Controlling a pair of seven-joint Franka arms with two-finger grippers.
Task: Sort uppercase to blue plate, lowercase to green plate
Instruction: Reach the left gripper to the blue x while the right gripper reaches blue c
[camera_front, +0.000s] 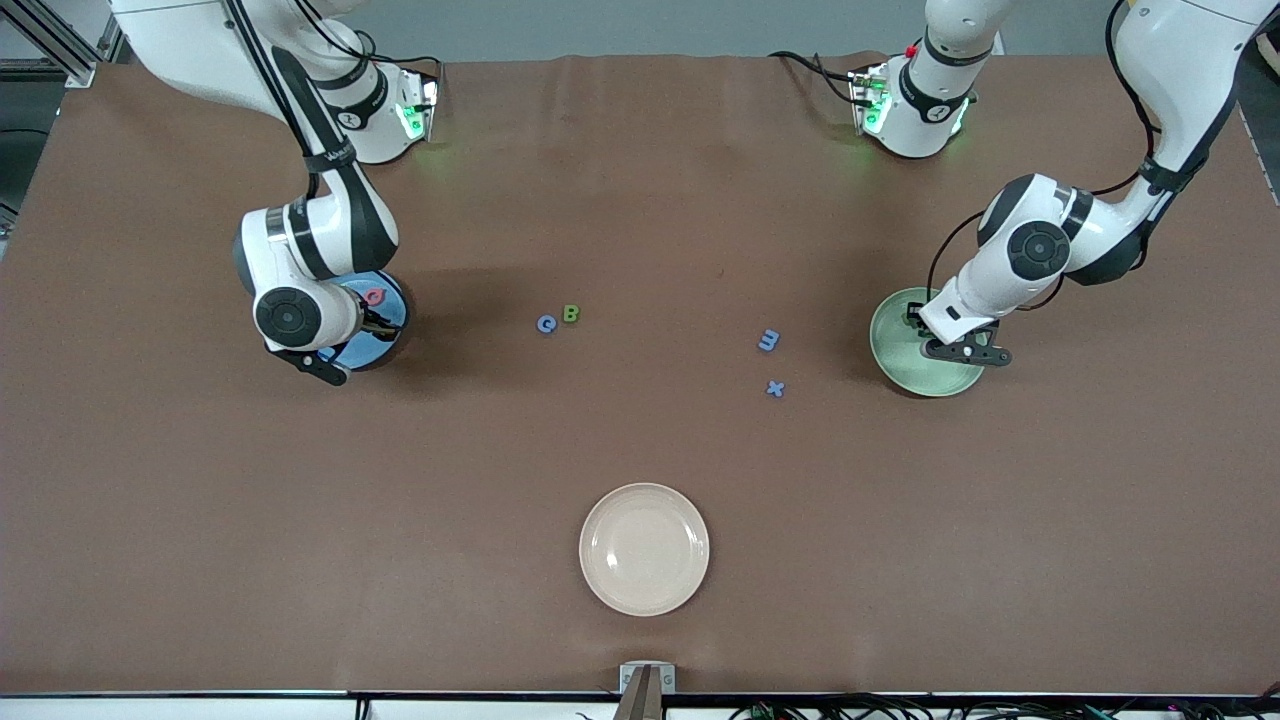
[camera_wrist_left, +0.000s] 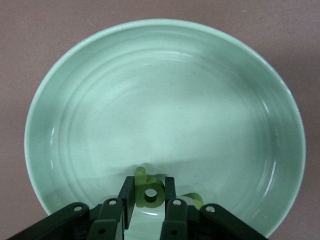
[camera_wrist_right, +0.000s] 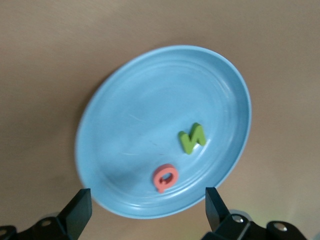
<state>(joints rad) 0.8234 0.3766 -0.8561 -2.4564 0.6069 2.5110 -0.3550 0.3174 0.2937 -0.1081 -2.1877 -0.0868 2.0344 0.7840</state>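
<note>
Letters: you had eight foam letters to sort, and four still lay on the bare table (camera_front: 200, 520).
Right gripper (camera_wrist_right: 147, 210): it hung over the blue plate (camera_front: 392, 322) at the right arm's end of the table, jaws wide apart and holding nothing.
Blue plate contents: your right wrist view showed the red Q (camera_wrist_right: 165, 178) and the green N (camera_wrist_right: 192, 138) lying in it, near each other but apart.
Blue C (camera_front: 546, 324): it lay on the table toward the middle, just beside the green B (camera_front: 571, 314); both capitals were yet to be moved.
Cream plate (camera_front: 644, 549): it sat nearest the front camera and had no part in the sort.
Blue m (camera_front: 768, 340): it lay on the table nearer the green plate (camera_front: 900, 372), with the blue x (camera_front: 775, 389) close by, nearer the front camera.
Left gripper (camera_wrist_left: 148, 200): it was low over the green plate, jaws clamped on a green small letter (camera_wrist_left: 149, 192); a second green piece (camera_wrist_left: 196, 199) showed just beside it, mostly hidden.
Step in hand: you looked to be placing that small letter in the green plate.
Next move: you would need to part the left jaws, lift clear, then go for the m or x; the right arm could take the C or B.
</note>
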